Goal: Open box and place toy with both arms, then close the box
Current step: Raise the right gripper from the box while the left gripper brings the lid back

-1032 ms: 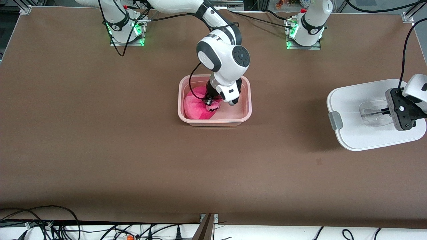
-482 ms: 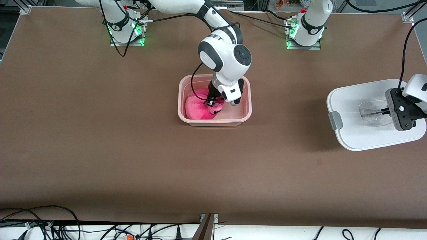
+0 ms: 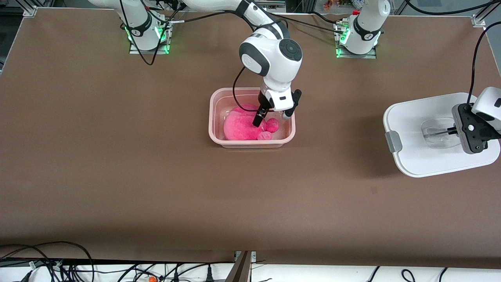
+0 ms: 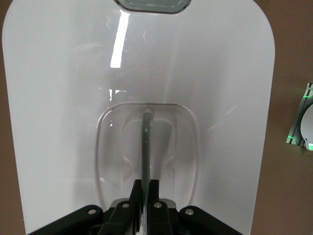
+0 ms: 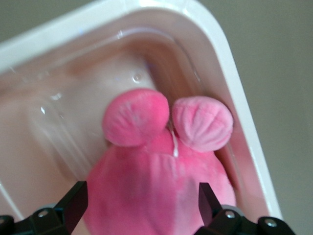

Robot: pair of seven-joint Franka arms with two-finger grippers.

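A brown bench (image 3: pixel 117 156) carries the open box (image 3: pixel 213 117) at its middle, with the pink toy (image 3: pixel 242 127) lying inside it. The right gripper (image 3: pixel 274 115) hangs over the toy, jaws spread and holding nothing. At the left arm's end, the left gripper (image 3: pixel 456 129) has its jaws closed on the handle of the white lid (image 3: pixel 415 113).

A pink toy (image 3: pixel 244 126) lies inside the open, pinkish box (image 3: pixel 214 129) at the frame's centre, the right gripper (image 3: pixel 274 117) poised just above it, fingers spread. At the middle right edge, the left gripper (image 3: pixel 456 130) sits at the clear handle of the white lid (image 3: pixel 415 117) on the brown table (image 3: pixel 117 156).
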